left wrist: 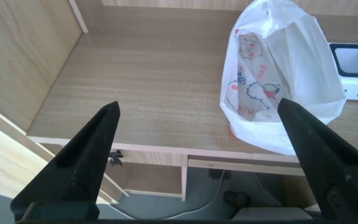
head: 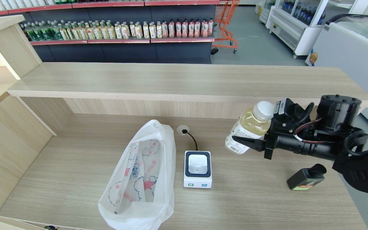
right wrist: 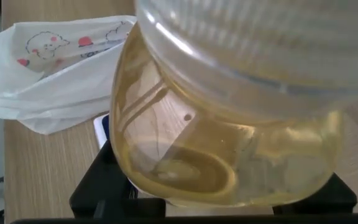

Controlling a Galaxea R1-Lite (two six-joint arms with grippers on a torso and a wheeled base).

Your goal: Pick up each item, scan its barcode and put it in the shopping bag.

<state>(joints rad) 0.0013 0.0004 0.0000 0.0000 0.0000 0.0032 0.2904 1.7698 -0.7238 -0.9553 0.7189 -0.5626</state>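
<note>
Bottle (head: 249, 131): clear plastic, pale yellow liquid, white cap, held tilted above the wood-grain counter (head: 251, 201).
Right gripper (head: 244, 140): black fingers clamp the bottle.
Left gripper (left wrist: 199, 104): tapered fingers wide apart.
Shopping bag (head: 142, 172): thin crumpled white plastic, just left of the scanner (head: 197, 168) — a white box with a dark window.

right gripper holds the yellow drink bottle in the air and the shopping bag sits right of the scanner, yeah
No: the shopping bag sits left of the scanner, per the head view. The right gripper does hold the yellow drink bottle in the air.
</note>
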